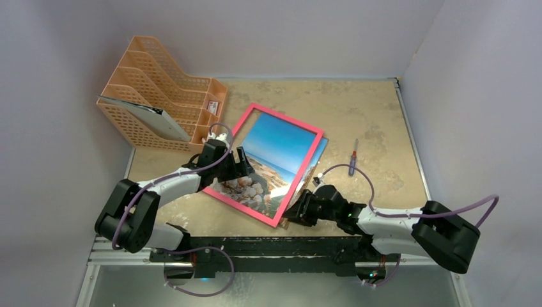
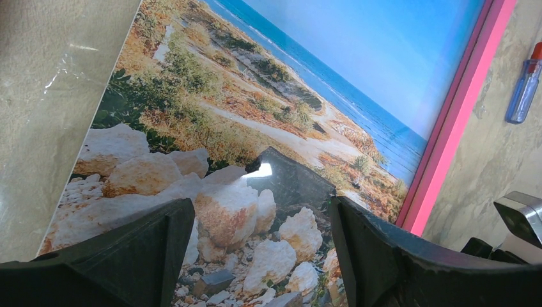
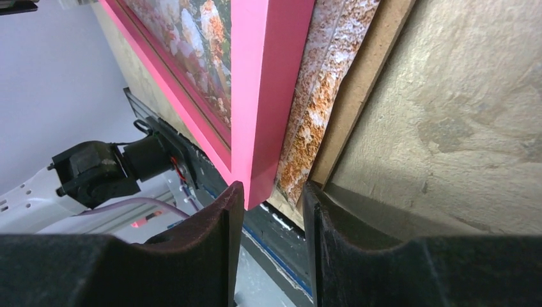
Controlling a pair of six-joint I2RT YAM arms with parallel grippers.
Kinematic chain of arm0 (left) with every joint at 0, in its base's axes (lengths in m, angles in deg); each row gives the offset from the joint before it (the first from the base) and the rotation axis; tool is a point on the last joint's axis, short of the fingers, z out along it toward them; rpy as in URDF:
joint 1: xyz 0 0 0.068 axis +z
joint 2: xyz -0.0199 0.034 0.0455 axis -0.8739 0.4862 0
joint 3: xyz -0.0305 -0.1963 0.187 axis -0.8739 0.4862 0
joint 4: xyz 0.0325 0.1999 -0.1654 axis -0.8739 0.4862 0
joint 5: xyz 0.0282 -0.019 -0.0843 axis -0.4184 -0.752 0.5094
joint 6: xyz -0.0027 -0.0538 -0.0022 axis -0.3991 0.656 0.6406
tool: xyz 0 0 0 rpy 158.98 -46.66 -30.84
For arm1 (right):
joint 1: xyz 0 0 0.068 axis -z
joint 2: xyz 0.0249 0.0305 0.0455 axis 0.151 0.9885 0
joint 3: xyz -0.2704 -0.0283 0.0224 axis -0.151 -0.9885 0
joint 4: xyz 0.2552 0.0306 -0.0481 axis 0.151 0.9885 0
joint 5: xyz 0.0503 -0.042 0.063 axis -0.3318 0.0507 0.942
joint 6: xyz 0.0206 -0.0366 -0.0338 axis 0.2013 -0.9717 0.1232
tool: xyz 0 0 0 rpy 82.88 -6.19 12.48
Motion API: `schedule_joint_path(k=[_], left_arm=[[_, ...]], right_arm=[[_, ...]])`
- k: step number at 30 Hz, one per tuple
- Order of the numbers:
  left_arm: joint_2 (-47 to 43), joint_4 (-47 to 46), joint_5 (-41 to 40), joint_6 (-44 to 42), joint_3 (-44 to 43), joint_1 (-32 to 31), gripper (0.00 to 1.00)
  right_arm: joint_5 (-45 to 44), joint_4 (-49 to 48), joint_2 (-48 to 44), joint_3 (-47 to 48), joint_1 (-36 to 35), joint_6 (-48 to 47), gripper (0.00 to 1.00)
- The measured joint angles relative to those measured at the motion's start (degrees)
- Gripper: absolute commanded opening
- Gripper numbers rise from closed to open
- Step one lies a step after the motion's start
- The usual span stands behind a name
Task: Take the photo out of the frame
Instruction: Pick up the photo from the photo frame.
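The pink frame (image 1: 300,169) lies face up mid-table, the photo (image 1: 281,144) of blue sky and pale rocks showing through it. The photo's edge (image 1: 321,153) sticks out past the frame's right side. My left gripper (image 1: 234,165) is open just above the rocky part of the photo (image 2: 224,211), its fingers (image 2: 147,249) wide apart and touching nothing. My right gripper (image 1: 299,208) is at the frame's near right corner. There the frame corner (image 3: 262,173), the photo edge (image 3: 307,147) and the brown backing board (image 3: 348,109) lie between its fingertips (image 3: 233,198). Whether they pinch is unclear.
An orange mesh file rack (image 1: 163,96) holding a grey folder stands at the back left. A small blue and red screwdriver (image 1: 353,157) lies right of the frame and also shows in the left wrist view (image 2: 525,89). The black base rail (image 1: 268,246) runs along the near edge.
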Motion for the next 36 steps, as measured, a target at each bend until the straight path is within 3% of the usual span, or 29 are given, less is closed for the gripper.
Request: schedule_joint_path(k=[11,23,36], left_arm=[[0.0,0.0,0.0,0.0,0.0,0.0,0.83],[0.0,-0.7,-0.5,0.0,0.2,0.0,0.83],[0.0,-3.0,-0.6,0.2,1.3,0.0,0.83]], right_arm=[[-0.2,-1.7,1.8,-0.3,-0.4,1.7,0.4],[-4.0,-15.1,7.9,-3.6,-3.3,10.0,0.38],[-8.4,-23.9,11.1,-6.8,-4.8,14.1,0.17]])
